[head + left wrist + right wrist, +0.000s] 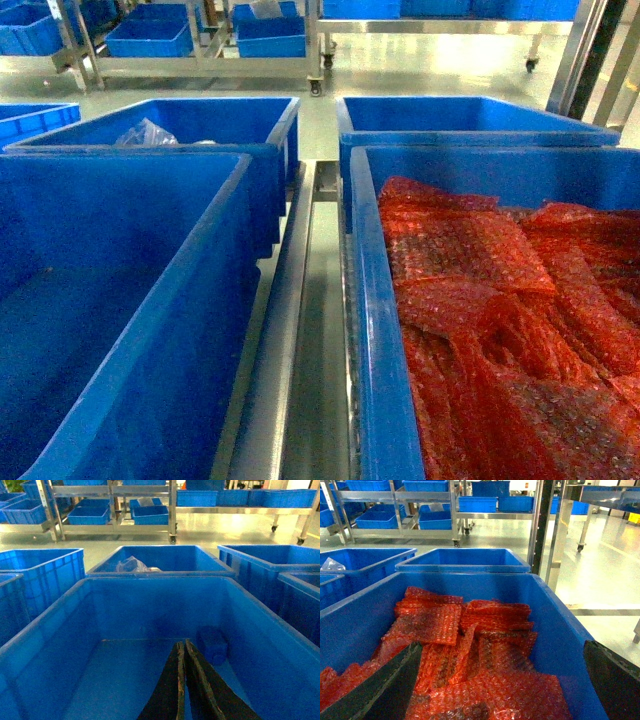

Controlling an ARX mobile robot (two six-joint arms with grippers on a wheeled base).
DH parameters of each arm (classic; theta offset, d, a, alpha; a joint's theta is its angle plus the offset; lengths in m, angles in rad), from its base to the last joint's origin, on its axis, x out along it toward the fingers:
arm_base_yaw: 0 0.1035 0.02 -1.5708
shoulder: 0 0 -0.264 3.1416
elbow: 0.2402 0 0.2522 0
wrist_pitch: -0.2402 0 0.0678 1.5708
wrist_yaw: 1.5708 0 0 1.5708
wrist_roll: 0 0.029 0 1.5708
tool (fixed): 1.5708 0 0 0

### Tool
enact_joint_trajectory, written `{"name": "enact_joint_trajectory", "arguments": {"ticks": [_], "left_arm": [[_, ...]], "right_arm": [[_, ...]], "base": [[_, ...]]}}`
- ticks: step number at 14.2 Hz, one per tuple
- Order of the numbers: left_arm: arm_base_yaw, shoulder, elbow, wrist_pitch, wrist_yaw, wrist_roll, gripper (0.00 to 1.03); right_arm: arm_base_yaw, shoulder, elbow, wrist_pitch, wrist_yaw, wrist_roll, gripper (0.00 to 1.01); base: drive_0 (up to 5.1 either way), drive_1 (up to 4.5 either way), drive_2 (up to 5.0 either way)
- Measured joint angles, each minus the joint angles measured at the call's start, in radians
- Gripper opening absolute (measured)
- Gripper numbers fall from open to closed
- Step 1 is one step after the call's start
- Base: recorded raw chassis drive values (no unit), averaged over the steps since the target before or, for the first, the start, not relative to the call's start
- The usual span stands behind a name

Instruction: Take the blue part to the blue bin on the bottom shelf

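The blue part [214, 645] lies on the floor of a large blue bin [150, 581], against its far right corner. My left gripper [182, 644] hangs inside that bin, shut with nothing between its black fingers, its tips just left of the part and apart from it. In the head view the same bin [130, 200] is at the left; neither gripper nor the part shows there. The steel centre rail [300, 330] of the bottom shelf runs between the bins. My right gripper [502, 645] is wide open above the right-hand bin [560, 625].
Crumpled red bubble wrap [500, 330] fills the right-hand bin. Two more blue bins [200, 125] stand behind, the left one holding a clear plastic bag [145, 132]. Steel racks with blue bins [270, 40] stand across the pale floor.
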Motion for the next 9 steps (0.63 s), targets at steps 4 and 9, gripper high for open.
{"name": "enact_joint_trajectory", "arguments": {"ticks": [4, 9], "left_arm": [[0.000, -0.185, 0.000, -0.167, 0.000, 0.000, 0.02], [0.000, -0.375, 0.000, -0.357, 0.000, 0.000, 0.02]], "right_arm": [[0.000, 0.000, 0.000, 0.000, 0.000, 0.000, 0.98], [0.000, 0.000, 0.000, 0.000, 0.000, 0.000, 0.98]], "base": [[0.0, 0.00, 0.0], [0.0, 0.00, 0.0]]}}
